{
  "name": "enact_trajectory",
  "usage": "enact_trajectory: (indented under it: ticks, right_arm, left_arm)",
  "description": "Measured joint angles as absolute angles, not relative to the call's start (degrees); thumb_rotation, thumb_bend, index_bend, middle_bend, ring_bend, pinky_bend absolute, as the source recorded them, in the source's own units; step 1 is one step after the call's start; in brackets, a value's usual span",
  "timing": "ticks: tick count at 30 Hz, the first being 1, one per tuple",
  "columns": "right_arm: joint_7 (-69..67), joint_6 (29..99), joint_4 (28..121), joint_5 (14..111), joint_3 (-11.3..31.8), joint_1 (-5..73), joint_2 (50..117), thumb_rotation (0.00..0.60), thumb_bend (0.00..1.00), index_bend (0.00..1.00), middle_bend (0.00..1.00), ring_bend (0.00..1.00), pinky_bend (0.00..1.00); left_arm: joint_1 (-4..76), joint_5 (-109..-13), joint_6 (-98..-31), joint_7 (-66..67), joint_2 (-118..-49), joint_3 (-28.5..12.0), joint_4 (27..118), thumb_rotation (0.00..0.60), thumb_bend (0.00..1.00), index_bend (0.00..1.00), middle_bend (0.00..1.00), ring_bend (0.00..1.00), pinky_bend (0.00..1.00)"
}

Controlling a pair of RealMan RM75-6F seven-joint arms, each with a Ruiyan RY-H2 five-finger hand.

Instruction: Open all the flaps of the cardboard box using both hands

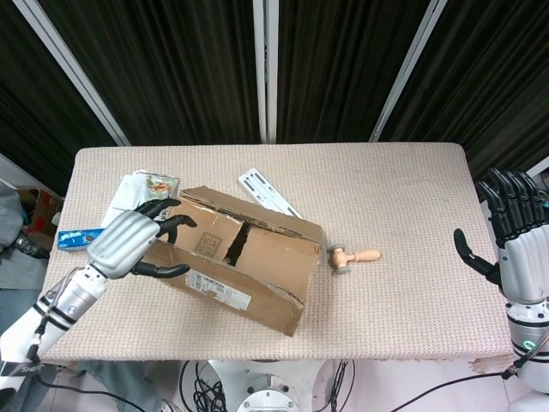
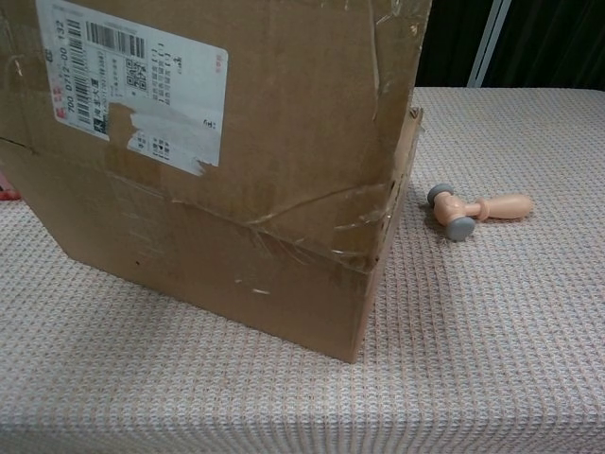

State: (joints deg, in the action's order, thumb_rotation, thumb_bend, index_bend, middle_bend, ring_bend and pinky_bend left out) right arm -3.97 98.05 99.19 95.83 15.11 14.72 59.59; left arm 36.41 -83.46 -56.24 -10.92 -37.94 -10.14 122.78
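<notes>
cardboard box (image 1: 249, 266) flap raised by left hand (image 1: 129, 242); right hand (image 1: 515, 236) spread off-table

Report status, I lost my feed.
Left hand lifting near flap of box. Right hand open, off table. Mallet beside box, clear.

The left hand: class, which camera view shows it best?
The head view. There the left hand shows whole at the near flap of the cardboard box. In the chest view the box fills the left and middle of the frame and no hand shows.
</notes>
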Motion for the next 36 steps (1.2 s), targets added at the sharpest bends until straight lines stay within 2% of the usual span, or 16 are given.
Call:
enact_trajectory:
  ticks: [8,16,23,25,27,36]
  right_arm:
    - [-4.0,97.3,98.4,95.6,14.6,14.9,60.2,0.6,0.31,0.0,0.0,0.0,0.0]
    - [-3.4,97.2,98.5,95.7,14.4,14.9,60.7,0.6,0.31,0.0,0.0,0.0,0.0]
    - [-2.7,98.1,99.2,95.4,14.7,14.3,59.9,0.6,0.31,0.0,0.0,0.0,0.0]
    - [-2.6,98.2,99.6,95.1,14.9,14.1,59.5,0.6,0.31,0.0,0.0,0.0,0.0]
    - [-2.4,98.5,100.0,95.0,15.0,13.9,59.0,0.6,0.31,0.0,0.0,0.0,0.0]
    - [-2.9,99.6,101.5,94.0,15.5,12.2,56.3,0.6,0.31,0.0,0.0,0.0,0.0]
  left_arm:
    - [29.1,-89.4,-61.7,-17.2,-35.4,-5.8,122.3,0.001,0.0,0.26,0.62,0.16,0.18]
    - [27.4,-90.9,-64.1,-20.9,-35.7,-5.3,120.0,0.0,0.0,0.25,0.62,0.17,0.18]
    - [30.2,-88.0,-60.7,-19.0,-38.0,-7.0,120.0,0.0,0.0,0.21,0.54,0.17,0.18]
    - [31.6,-86.8,-59.1,-17.7,-39.2,-7.8,120.3,0.0,0.0,0.2,0.49,0.17,0.18]
    - [33.6,-85.3,-57.2,-16.1,-41.2,-8.7,120.5,0.0,0.0,0.19,0.43,0.17,0.18]
    - [43.2,-74.7,-48.2,-10.3,-52.1,-12.4,119.5,0.002,0.0,0.17,0.32,0.15,0.19]
